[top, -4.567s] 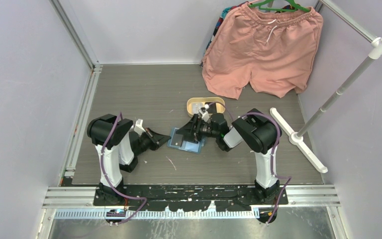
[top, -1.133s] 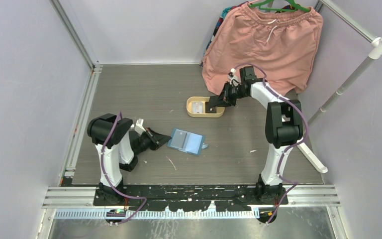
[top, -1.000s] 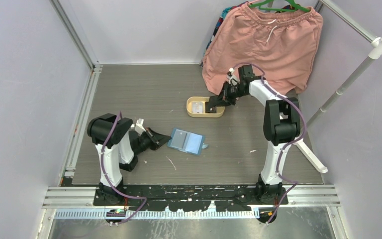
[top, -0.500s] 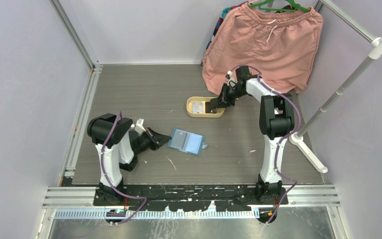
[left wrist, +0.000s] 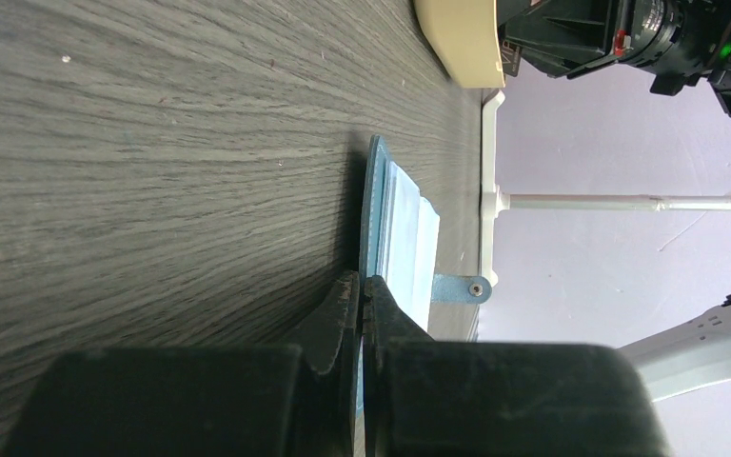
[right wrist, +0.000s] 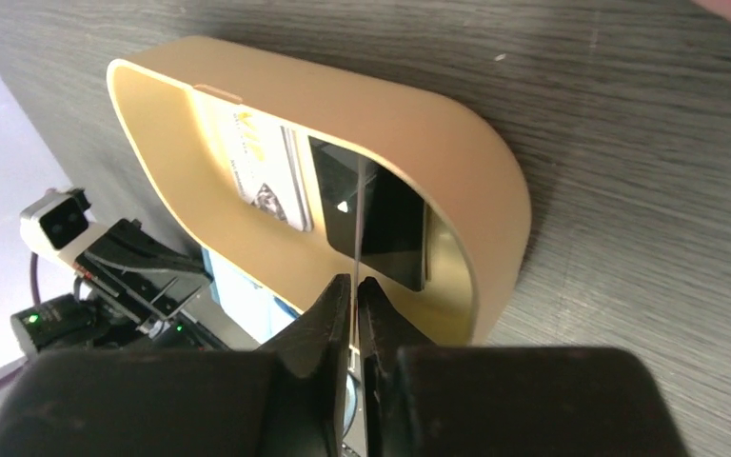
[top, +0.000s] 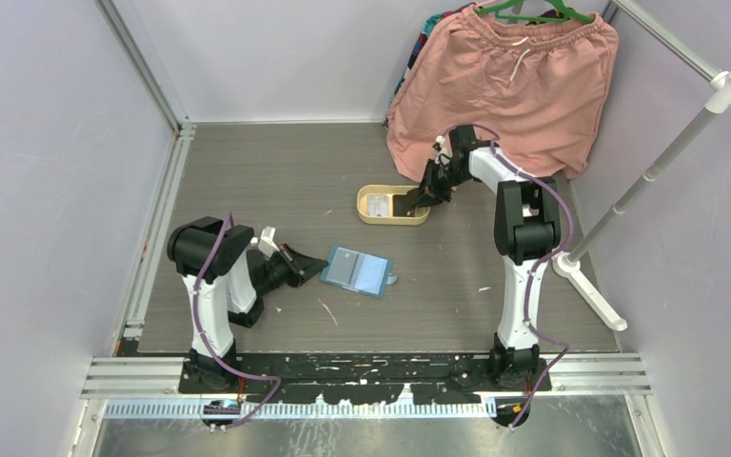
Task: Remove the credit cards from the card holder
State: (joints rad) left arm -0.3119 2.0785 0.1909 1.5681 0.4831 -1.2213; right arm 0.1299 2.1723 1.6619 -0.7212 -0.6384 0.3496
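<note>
As the top view shows, the card holder (top: 355, 271) lies open at centre, with the right gripper (top: 411, 202) over the tan tray (top: 379, 222). Left wrist view: the left gripper (left wrist: 362, 286) is clenched on the holder's edge. Right wrist view: the gripper pinches an edge-on credit card (right wrist: 355, 214) over the tray.

Overhead the light is bright, even and soft, and only faint shadows lie on the counter (top: 276, 171). In the left wrist view the left claw (left wrist: 360, 290) is a black, blurred mass. The counter's grain beyond it is sharp, and the wallet (left wrist: 405, 238) is pale with a dark shadow along its edge. In the right wrist view the right claw (right wrist: 354, 286) is likewise dark and soft. The card (right wrist: 355, 219) it pinches shows as a thin bright line, and the tray (right wrist: 457, 162) wall gleams.
</note>
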